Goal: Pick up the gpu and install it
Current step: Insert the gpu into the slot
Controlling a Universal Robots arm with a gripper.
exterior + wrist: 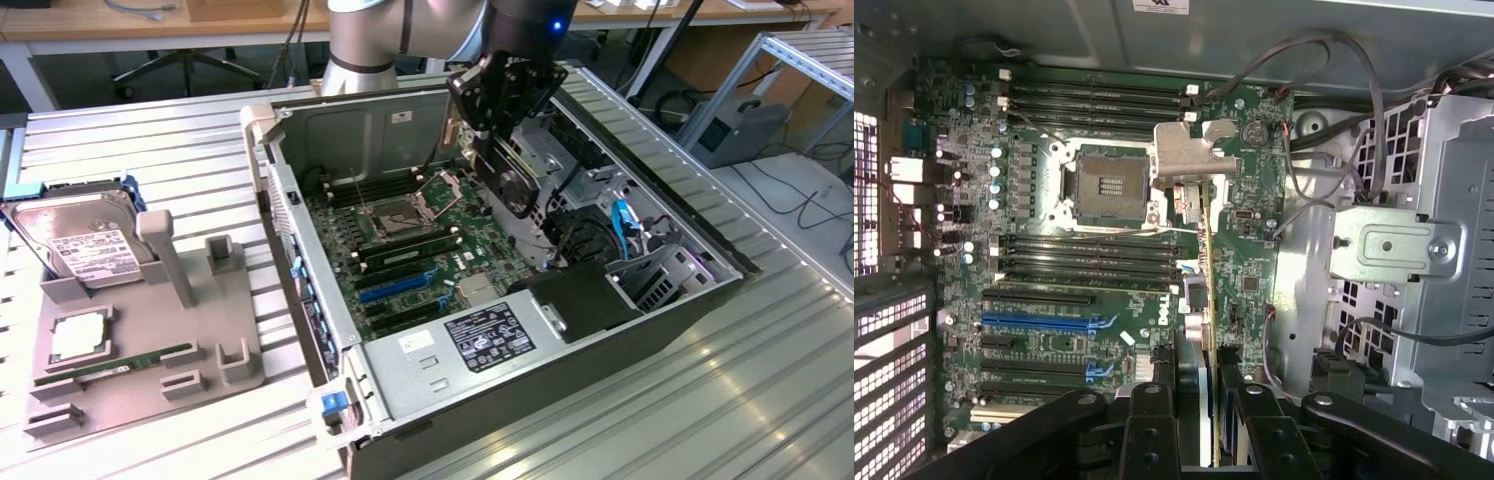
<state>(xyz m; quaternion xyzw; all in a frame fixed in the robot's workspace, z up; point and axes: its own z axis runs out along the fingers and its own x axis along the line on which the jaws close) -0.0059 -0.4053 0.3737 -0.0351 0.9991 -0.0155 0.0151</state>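
**Card in the air over the open case**

The gripper (497, 140) hangs above the open computer case (400, 390), and its fingers (1149, 410) are clamped on the gpu (515, 195). The card hangs on edge below them, over the motherboard (400, 240), on the side near the drive cage (574, 165). Its silver bracket (1189, 155) sits at the end away from the fingers. Carried thin like this, it looks free to drop between the case walls and line up with a slot. The blue slot (1039, 322) lies bare, so by my reading the card is not seated yet.

Well apart, on the exterior view's left, the hard drive (80, 245) and RAM stick (114, 365) rest in the grey fixture (200, 300) on the tabletop (747, 400).

The wrist view cuts off the fingers' upper parts. The card's connector edge is hidden, and its clearance above the board is hard to judge.
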